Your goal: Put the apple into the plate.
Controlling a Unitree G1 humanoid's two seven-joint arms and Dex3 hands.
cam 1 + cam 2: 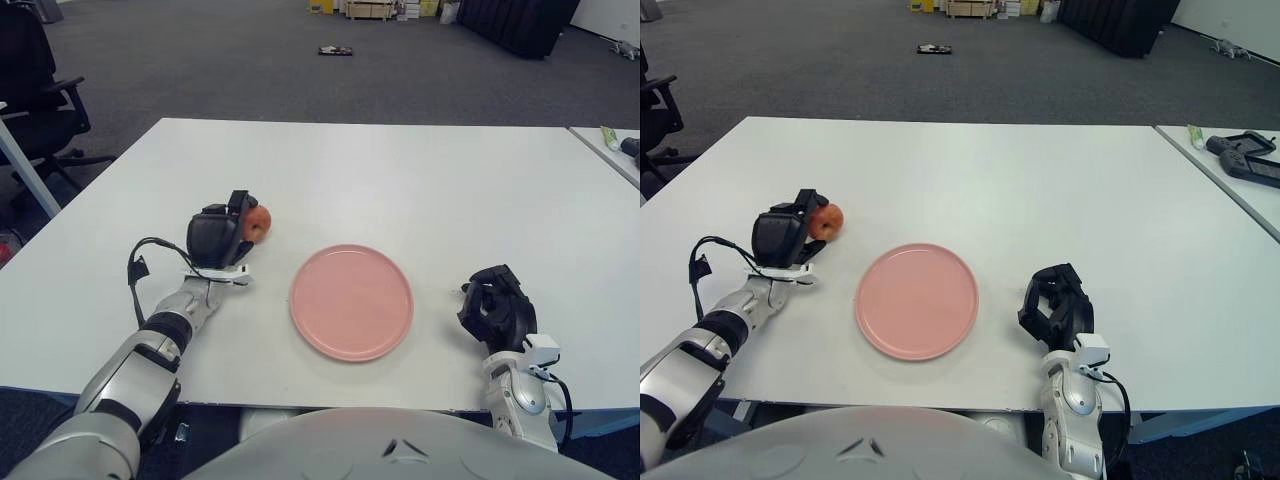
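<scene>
A red-orange apple (pixel 259 222) is on the white table, left of a pink plate (pixel 352 301) that sits near the front middle. My left hand (pixel 222 235) is right at the apple's left side, its dark fingers curled around it and touching it. In the right eye view the apple (pixel 826 220) pokes out to the right of the left hand (pixel 788 237). My right hand (pixel 497 307) shows to the right of the plate, near the table's front edge, fingers curled and holding nothing.
The white table (pixel 400 180) stretches far back. A second table (pixel 1230 170) at the right holds a dark controller (pixel 1248 158) and a small green item (pixel 1196 136). An office chair (pixel 35 90) stands at the left.
</scene>
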